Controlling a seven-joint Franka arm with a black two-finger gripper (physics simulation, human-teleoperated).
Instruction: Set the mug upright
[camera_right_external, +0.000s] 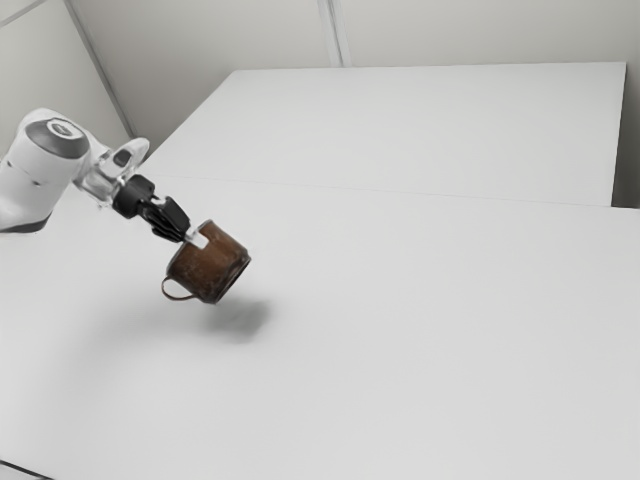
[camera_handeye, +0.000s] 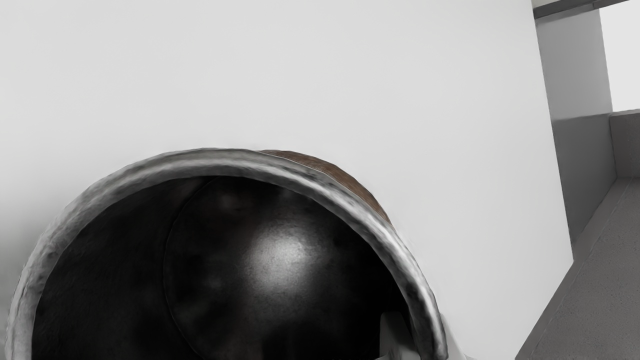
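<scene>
Mug (camera_right_external: 209, 262) tilted above the surface (camera_right_external: 400, 330), rim (camera_handeye: 215, 159) pinched by the pincer (camera_right_external: 197, 239); presumably stiff and slippery, best held across its wall.

The exterior view looks down from the side of the arm (camera_right_external: 32, 185), well apart from the mug (camera_right_external: 208, 264). The wrist view faces into the mug from close by its rim (camera_handeye: 200, 159). Both share the mug and nearby table (camera_right_external: 430, 350).
</scene>
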